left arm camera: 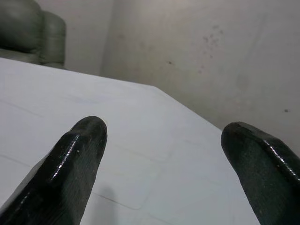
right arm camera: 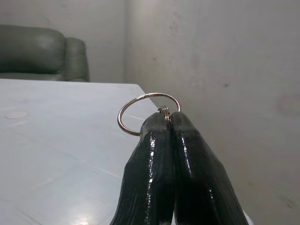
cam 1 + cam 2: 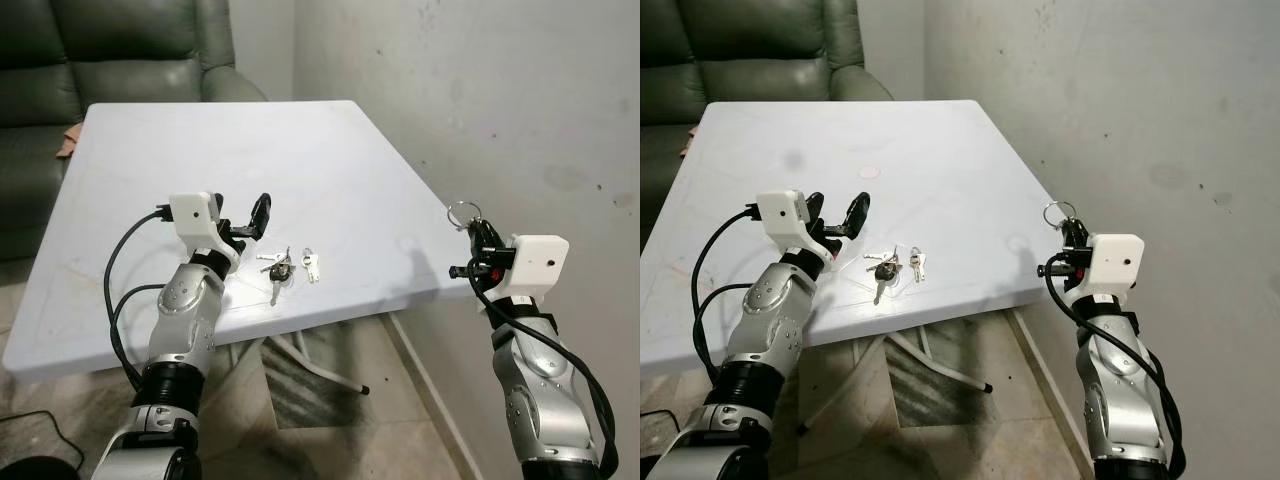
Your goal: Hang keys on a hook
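Two grippers were in view. Right gripper [image 2: 169,117] was pressed together, pinching a thin metal key ring [image 2: 147,113] at its edge, so most of the loop stood free above the fingertips. In the head views the ring [image 3: 463,212] sat just off the table's right-hand edge, near the bare wall [image 3: 520,110]. No keys could be seen hanging from this ring; no hook was visible on the wall.

Left gripper [image 3: 247,224] was spread wide, holding nothing, hovering well above the white table [image 3: 230,150]. A bunch of keys [image 3: 281,267] lay flat on the table just beside it, with a smaller silver key [image 3: 312,263] close by on the side toward the wall.

Handling judgement: ring is light, stiff, smooth wire; likely to slip or swivel in a pinch, so grip at the rim and keep the loop open toward the hook. Keys on the table are flat, thin metal, hard to lift off a smooth top; best taken at the thicker dark head or at their ring.

Pose: right forearm was raised, gripper pointing forward, about level, beyond the table corner. Left forearm was raised over the table's near edge, gripper pointing forward across the table. A dark green sofa [image 3: 110,50] stood behind the table.
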You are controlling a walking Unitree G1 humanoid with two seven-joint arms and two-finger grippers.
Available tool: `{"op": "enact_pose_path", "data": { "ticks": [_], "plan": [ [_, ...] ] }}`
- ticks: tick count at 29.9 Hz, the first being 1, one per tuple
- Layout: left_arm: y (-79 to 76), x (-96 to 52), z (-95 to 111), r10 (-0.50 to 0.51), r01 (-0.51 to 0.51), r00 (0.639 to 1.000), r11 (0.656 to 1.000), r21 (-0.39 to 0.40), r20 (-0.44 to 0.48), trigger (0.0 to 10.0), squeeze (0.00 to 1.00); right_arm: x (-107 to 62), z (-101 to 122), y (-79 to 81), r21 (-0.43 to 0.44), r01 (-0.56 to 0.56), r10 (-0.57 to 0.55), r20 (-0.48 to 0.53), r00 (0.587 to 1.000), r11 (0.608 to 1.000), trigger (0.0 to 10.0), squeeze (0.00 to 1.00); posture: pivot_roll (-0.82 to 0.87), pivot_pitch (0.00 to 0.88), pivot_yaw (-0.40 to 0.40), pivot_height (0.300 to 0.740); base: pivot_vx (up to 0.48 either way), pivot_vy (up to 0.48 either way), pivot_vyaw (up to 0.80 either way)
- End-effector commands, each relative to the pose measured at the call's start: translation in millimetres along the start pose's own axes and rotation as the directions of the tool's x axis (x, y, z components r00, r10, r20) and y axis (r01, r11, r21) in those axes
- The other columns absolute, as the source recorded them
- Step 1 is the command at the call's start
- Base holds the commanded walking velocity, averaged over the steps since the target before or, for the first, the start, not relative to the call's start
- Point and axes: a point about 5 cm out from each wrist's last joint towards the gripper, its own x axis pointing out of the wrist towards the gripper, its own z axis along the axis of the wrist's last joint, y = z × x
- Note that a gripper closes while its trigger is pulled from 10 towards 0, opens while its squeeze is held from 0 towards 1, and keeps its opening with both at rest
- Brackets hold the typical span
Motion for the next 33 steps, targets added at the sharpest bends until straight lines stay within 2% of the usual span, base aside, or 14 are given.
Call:
{"op": "enact_pose_path", "data": {
  "ticks": [1,16,33],
  "plan": [
    [-3.2,4.4,3.0,-0.012,0.012,1.000,1.000,0.000,0.001,10.0,0.00,2.5,3.5,-0.8,-0.007,0.002,-0.002,0.011,1.000,1.000,10.0,0.00,-0.01,0.000,-0.041,0.740,-0.247,0.322,-0.72],
    [0.3,4.8,0.9,0.034,-0.033,0.999,0.999,0.017,-0.036,10.0,0.00,3.5,2.8,0.6,-0.008,-0.004,0.004,0.006,1.000,1.000,10.0,0.00,0.00,0.000,-0.047,0.740,-0.016,0.021,-0.71],
    [0.6,6.8,2.0,0.040,-0.038,0.998,0.999,0.024,-0.054,10.0,0.00,6.8,2.3,1.7,-0.008,-0.003,0.003,-0.001,1.000,1.000,10.0,0.00,0.01,0.000,-0.058,0.740,0.000,0.000,-0.70]
  ]
}}
